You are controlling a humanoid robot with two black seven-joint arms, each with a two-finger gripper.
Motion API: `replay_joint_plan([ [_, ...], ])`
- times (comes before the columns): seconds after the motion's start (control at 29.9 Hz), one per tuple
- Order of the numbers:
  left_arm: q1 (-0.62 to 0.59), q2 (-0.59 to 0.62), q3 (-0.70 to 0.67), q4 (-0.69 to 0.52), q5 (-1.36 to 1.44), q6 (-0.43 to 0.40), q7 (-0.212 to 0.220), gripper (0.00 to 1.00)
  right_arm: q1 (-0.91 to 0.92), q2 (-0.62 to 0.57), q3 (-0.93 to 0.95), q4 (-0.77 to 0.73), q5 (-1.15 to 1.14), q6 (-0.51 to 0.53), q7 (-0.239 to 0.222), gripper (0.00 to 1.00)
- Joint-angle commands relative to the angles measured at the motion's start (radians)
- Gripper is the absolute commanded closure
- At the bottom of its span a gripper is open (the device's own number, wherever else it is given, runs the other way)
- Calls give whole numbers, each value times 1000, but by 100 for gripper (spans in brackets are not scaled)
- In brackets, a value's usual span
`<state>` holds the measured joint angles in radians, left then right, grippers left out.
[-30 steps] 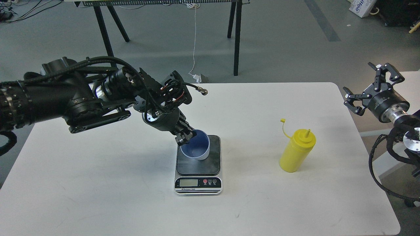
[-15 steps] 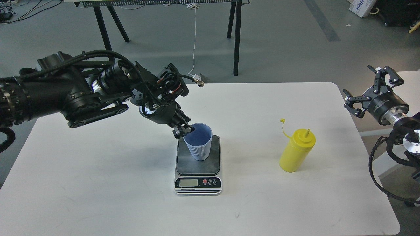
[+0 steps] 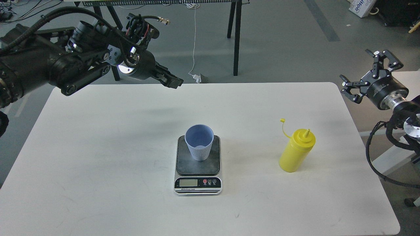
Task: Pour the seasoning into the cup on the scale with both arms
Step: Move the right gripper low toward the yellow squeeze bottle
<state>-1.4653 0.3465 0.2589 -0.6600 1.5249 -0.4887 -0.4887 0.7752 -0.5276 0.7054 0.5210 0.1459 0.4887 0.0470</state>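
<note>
The pale blue cup stands upright on the dark plate of the scale, near the table's middle. The yellow seasoning bottle stands upright to the right of the scale, with its small cap hanging off on its tether. My left gripper is raised above the table's far edge, well clear of the cup and holding nothing; its dark fingers cannot be told apart. My right gripper is open and empty, off the table's right edge, up and to the right of the bottle.
The white table carries only the scale, cup and bottle. Black trestle legs stand on the grey floor behind it. A second white surface lies to the right, under my right arm.
My left gripper has let go of the cup's rim and lifted up and back to the left. The cup, tilted before, now stands upright on the scale. My right gripper rose slightly.
</note>
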Motion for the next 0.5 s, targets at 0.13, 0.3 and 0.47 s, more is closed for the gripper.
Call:
replay_joint_plan([
  [0.13, 10, -9, 0, 206, -368, 0, 0, 22, 82, -29, 109, 17, 277, 0, -172, 0],
  [0.3, 42, -7, -6, 212, -445, 0, 0, 22, 14, -172, 138, 140, 702, 0, -257, 0],
  [0.47, 114, -4, -20, 212, -480, 0, 0, 22, -219, -264, 215, 269, 974, 0, -260, 0],
])
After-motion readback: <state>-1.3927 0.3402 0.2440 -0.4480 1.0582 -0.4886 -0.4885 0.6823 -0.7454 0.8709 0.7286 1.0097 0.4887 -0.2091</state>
